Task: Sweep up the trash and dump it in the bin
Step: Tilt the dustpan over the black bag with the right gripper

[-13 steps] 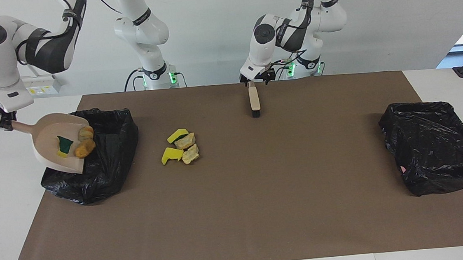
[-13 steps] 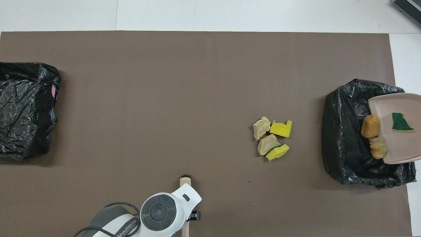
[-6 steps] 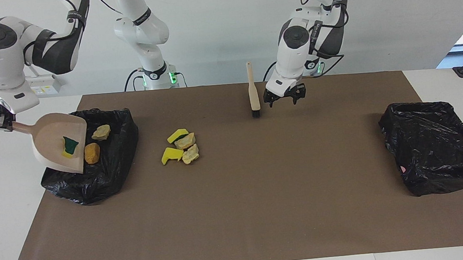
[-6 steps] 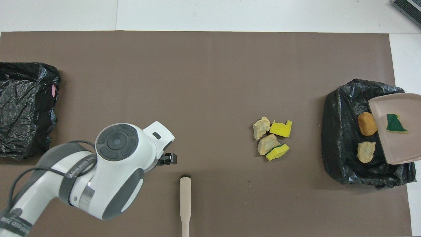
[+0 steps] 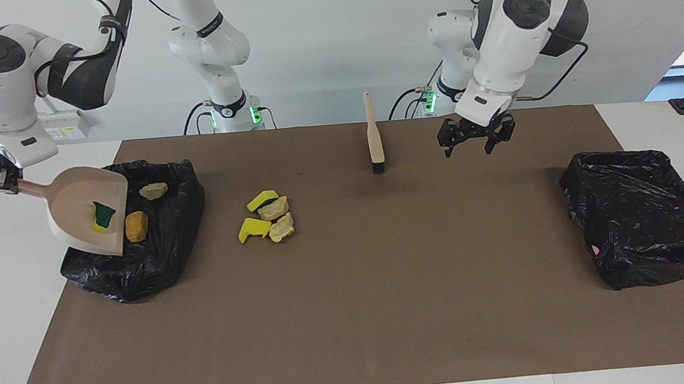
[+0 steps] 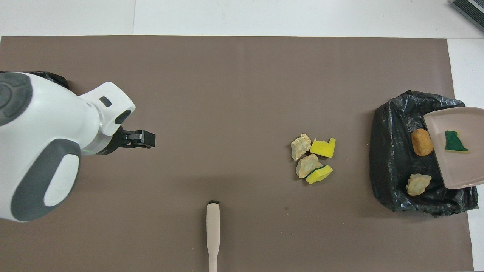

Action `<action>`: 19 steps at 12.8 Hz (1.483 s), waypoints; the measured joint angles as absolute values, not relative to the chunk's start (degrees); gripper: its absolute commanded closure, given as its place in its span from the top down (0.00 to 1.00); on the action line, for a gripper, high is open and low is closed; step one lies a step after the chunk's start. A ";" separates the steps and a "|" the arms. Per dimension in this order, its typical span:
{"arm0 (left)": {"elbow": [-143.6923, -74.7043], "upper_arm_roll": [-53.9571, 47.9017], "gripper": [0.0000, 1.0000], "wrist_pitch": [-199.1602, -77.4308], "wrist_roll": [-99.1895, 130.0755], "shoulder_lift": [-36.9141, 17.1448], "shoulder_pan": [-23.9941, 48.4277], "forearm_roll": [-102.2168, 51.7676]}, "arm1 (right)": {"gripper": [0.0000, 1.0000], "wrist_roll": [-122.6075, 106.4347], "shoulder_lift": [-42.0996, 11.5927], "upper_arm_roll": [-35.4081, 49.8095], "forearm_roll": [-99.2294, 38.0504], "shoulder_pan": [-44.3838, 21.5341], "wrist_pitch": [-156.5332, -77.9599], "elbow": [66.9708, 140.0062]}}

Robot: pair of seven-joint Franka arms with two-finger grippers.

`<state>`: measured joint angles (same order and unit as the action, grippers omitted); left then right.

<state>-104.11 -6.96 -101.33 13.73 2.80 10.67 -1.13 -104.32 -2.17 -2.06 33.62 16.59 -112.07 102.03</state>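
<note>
Dustpan tipped over the bin

The right gripper point(image 5: 4, 179) clenches the dustpan point(image 5: 84, 206) handle — one sponge piece point(image 5: 101, 216) on it, two lumps point(image 5: 136, 226) in the bin point(image 5: 163, 243); the left gripper point(image 5: 476, 139) hangs spread over the mat point(image 5: 386, 286).

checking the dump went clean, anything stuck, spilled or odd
One thing: a green sponge piece clings to the tilted dustpan that the right gripper holds over the bin; two lumps lie inside. Four pieces sit unswept on the mat. The brush lies alone; the left gripper hangs open.
</note>
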 measured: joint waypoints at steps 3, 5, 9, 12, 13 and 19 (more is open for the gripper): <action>-96.28 -2.66 1.00 -94.47 6.60 2.90 10.61 0.88 | 0.00 -104.32 -2.13 -2.06 33.58 16.59 -112.07 101.34; -90.88 0.67 1.00 -88.91 1.21 2.97 10.23 1.06 | 0.00 -104.24 -1.95 -2.06 33.05 16.62 -111.80 100.86; -85.80 1.63 1.00 -84.15 -1.26 2.82 7.81 1.06 | 0.00 -103.05 -1.36 -2.04 30.60 16.62 -108.94 98.40; -85.40 1.55 1.00 -83.62 -1.26 2.60 7.75 1.06 | 0.00 -98.70 -0.33 -1.86 26.30 16.60 -105.16 97.12; -85.37 1.53 1.00 -83.54 -1.26 2.57 7.75 1.06 | 0.00 -96.69 -0.05 -1.64 24.52 16.59 -104.18 97.03; -85.31 0.63 1.00 -82.19 -1.26 2.53 6.93 1.06 | 0.00 -83.76 0.32 3.94 20.83 16.08 -97.70 97.01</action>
<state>-85.31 0.63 -82.19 -1.26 2.53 6.93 1.06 -83.76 0.32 3.94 20.83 16.08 -97.70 97.01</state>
